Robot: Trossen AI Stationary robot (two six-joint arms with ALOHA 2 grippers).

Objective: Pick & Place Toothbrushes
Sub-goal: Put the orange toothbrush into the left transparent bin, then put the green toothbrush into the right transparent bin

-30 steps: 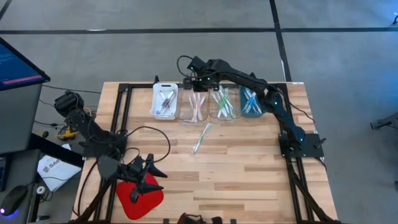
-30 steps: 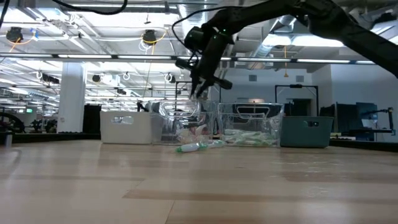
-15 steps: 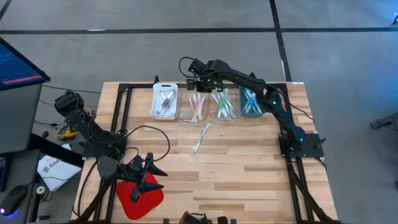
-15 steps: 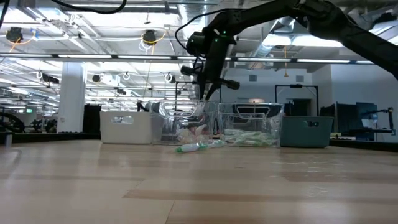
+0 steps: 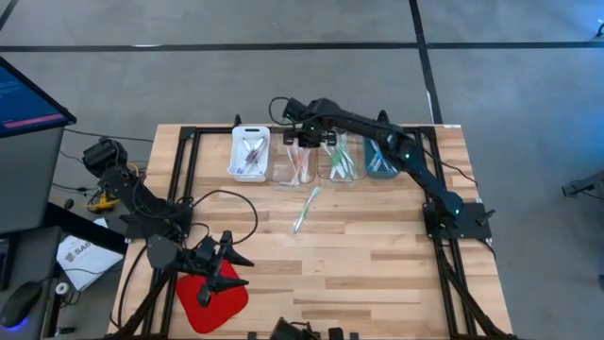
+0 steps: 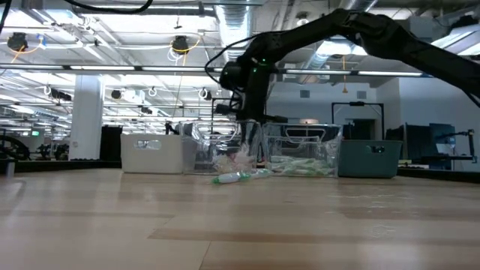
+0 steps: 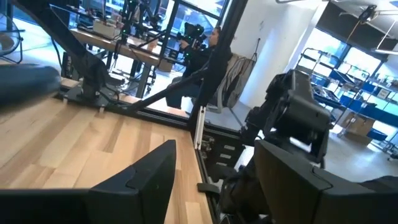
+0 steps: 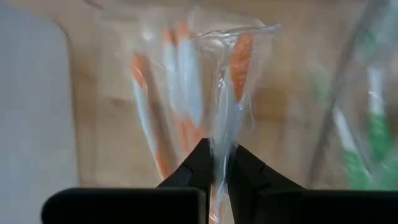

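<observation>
A planked wooden table [image 5: 377,255] is seen with four small rectangular trays [image 5: 305,156] lined along its far edge, slim plastic toothbrushes [image 5: 339,159] sorted inside them, and one green-accented toothbrush [image 5: 306,209] lying loose just before the row. Above the second tray, an orange toothbrush in crinkled clear wrap [image 8: 231,93] is pinched by the right gripper [image 8: 216,167], while the left gripper [image 5: 225,267] is held spread over a red square pad [image 5: 209,298] at the near left corner.

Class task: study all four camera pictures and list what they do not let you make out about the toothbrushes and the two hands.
- High view: the toothbrushes in the trays are too small to count.
- Right wrist view: what the right hand pinches is blurred, wrapped in clear film.
- High view: the right hand hides part of the trays.
- Left wrist view: the toothbrushes are out of view.
</observation>
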